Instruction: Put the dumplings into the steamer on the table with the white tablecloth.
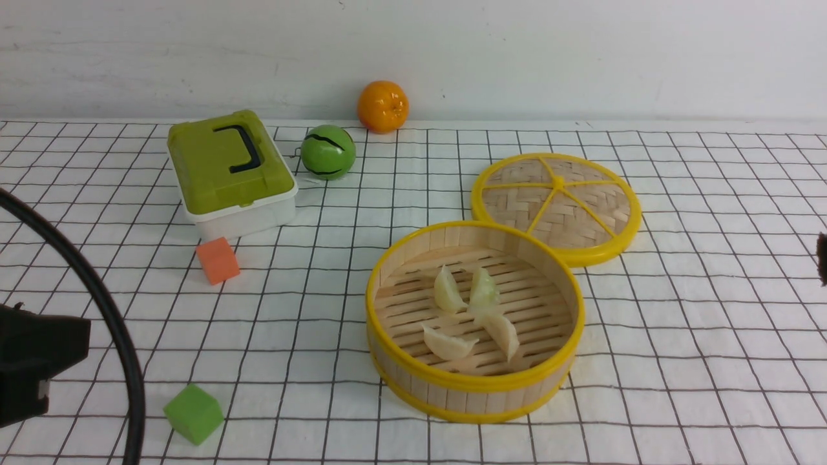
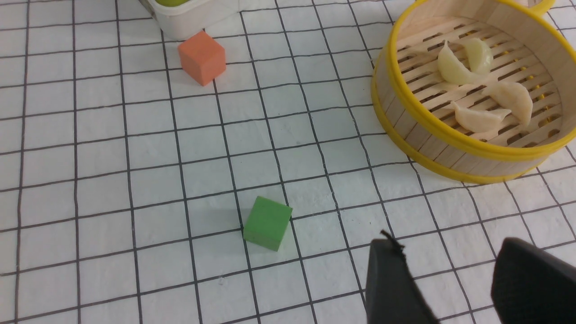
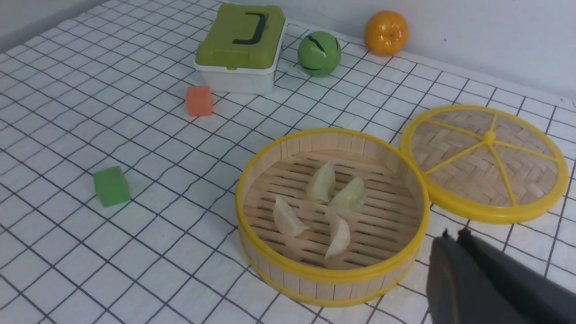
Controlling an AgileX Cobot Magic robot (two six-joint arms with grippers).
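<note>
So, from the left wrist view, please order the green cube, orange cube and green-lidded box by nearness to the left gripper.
1. Green cube, close by the left gripper.
2. Orange cube, well beyond it.
3. Green-lidded box, just past that cube.

Yellow-rimmed steamer (image 1: 475, 391), cream dumplings (image 1: 449, 290), black-gridded white tablecloth (image 1: 711, 323), green cube (image 1: 194, 413)
</note>
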